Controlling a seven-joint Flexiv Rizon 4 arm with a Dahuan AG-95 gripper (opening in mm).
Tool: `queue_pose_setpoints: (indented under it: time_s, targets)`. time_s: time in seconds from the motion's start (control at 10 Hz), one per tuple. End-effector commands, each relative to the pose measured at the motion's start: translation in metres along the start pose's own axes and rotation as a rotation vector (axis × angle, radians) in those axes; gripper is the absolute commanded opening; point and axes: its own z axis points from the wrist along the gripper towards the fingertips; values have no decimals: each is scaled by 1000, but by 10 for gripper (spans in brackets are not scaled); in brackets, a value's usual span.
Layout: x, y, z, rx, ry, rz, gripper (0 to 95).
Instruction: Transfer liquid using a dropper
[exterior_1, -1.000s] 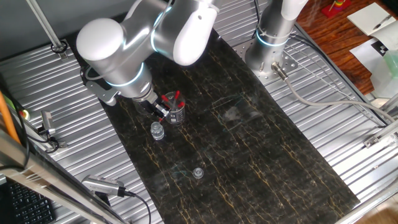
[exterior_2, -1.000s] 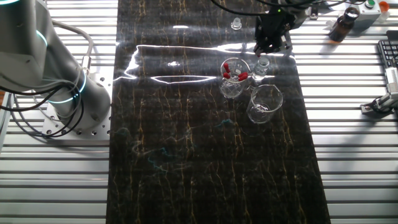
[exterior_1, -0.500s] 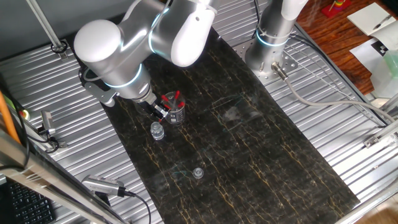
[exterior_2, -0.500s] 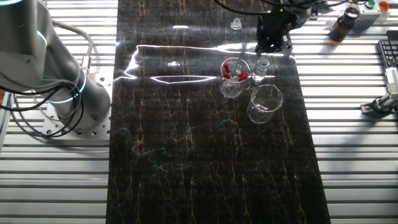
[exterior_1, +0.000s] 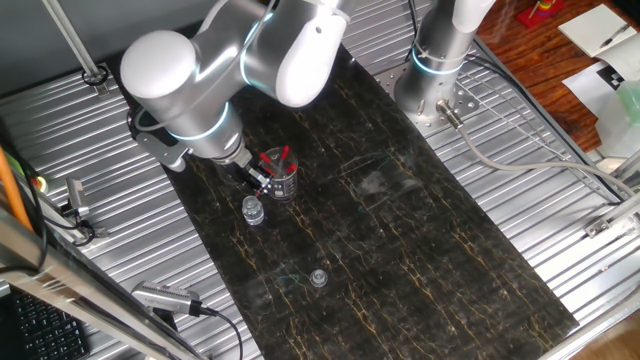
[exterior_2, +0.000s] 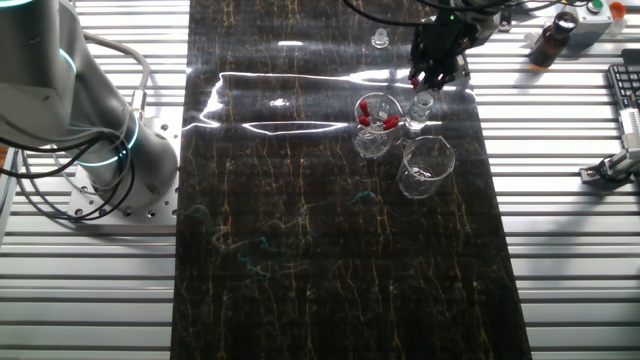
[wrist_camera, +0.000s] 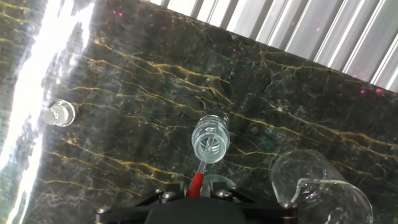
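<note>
The black two-finger gripper (wrist_camera: 198, 194) was clamped on a slim clear dropper with a small red rubber bulb (wrist_camera: 197, 182), the bulb pinched between the jaws and the glass stem running straight out ahead of them. Directly beyond the stem's tip stood a small open clear glass vial (wrist_camera: 210, 139) — in the hand view the tip appeared to sit at or just inside its mouth, though the glass made that hard to judge. The dropper's long axis thus lay along the fingers, aimed into the vial.

Just beside the gripper (exterior_2: 436, 72) stood a clear glass beaker holding more red-bulbed droppers (exterior_2: 373, 124); an empty clear beaker with a spout (exterior_2: 424, 166) sat beyond the vial (exterior_2: 421, 107), and a small clear cap (wrist_camera: 59, 113) lay well apart on the dark marbled mat (wrist_camera: 137, 93).
</note>
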Motion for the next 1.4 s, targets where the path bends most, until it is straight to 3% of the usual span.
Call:
queue_pose_setpoints:
  time_s: [0.1,0.9,1.0,1.4]
  targets:
    - [0,0,-1,0,-1,-2,380]
    - [-3,1,14,9,-10,9,380]
    - [-4,1,15,11,-11,10,190]
    - [-4,0,16,16,-19,8,190]
